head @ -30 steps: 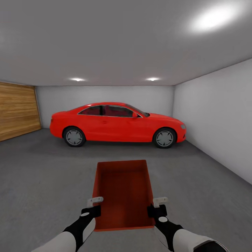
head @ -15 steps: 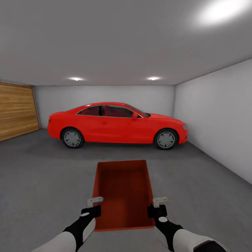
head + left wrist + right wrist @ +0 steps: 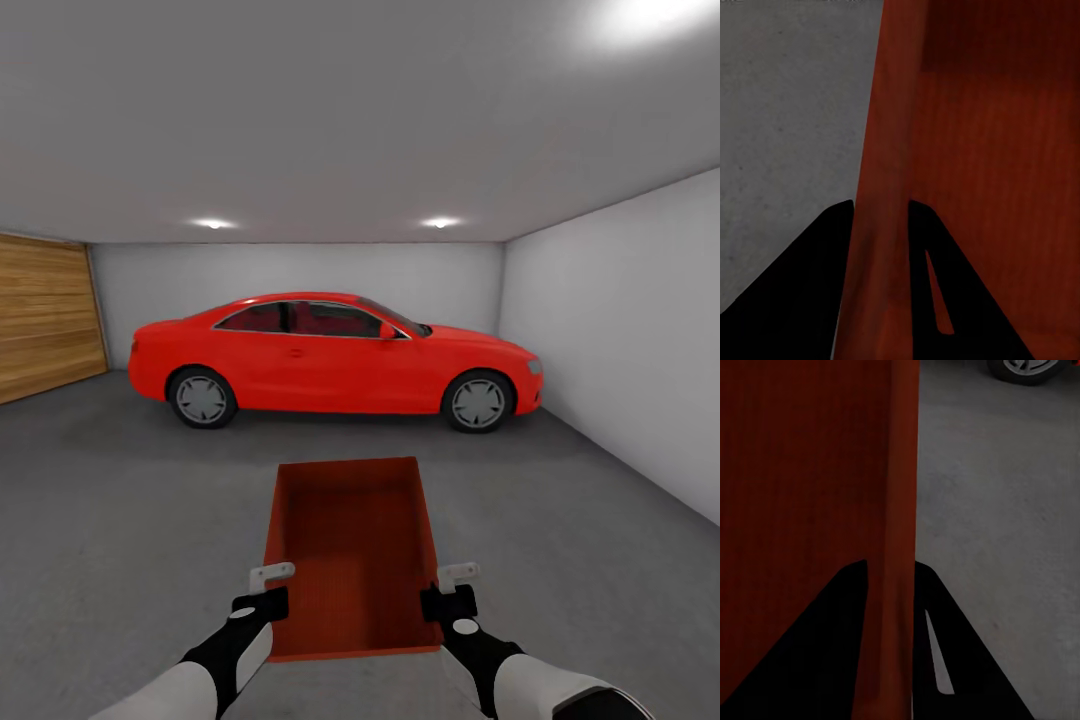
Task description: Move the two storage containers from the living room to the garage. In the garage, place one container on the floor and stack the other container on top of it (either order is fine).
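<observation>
An orange-red open-topped storage container (image 3: 352, 545) is held out in front of me, above the dark grey garage floor (image 3: 120, 520). My left gripper (image 3: 268, 590) is shut on its left wall, and my right gripper (image 3: 448, 590) is shut on its right wall. In the left wrist view the thin wall (image 3: 886, 187) runs between the two dark fingers (image 3: 810, 285). The right wrist view has the other wall (image 3: 896, 547) pinched the same way. The container is empty inside.
A glossy red car (image 3: 335, 360) is parked crosswise ahead, near the back wall. A wooden panelled door (image 3: 45, 315) is at the left, and a plain white wall (image 3: 620, 340) runs along the right. Bare concrete lies between me and the car.
The whole view has crept forward toward the car, which looks slightly larger. The container and both grippers keep the same place in the picture.
</observation>
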Robot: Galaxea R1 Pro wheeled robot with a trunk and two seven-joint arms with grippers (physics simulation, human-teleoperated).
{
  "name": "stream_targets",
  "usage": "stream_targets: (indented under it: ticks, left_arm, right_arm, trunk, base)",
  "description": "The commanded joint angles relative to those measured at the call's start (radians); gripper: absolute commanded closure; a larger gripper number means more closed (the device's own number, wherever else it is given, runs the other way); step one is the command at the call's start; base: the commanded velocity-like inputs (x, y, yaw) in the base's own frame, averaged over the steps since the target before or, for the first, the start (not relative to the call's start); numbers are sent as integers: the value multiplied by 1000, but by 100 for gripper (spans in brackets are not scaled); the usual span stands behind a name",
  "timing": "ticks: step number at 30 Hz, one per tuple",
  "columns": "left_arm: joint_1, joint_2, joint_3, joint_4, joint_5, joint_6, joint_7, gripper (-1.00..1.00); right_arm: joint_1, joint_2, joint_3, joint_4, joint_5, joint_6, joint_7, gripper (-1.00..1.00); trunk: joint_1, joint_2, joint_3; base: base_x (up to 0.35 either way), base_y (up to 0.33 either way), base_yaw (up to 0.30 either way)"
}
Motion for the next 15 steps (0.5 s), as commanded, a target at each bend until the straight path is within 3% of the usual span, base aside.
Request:
stream_targets:
  ticks: [1,15]
  left_arm:
    - [-1,8,25,-5,-12,-3,7,100]
    - [-1,8,25,-5,-12,-3,7,100]
  right_arm:
    - [-1,0,-62,4,-32,-8,-2,100]
    - [-1,-2,-64,4,-33,-14,-2,100]
  trunk:
    - [1,-1,-2]
    - [1,-1,-2]
  base:
    - [321,0,0]
    - [321,0,0]
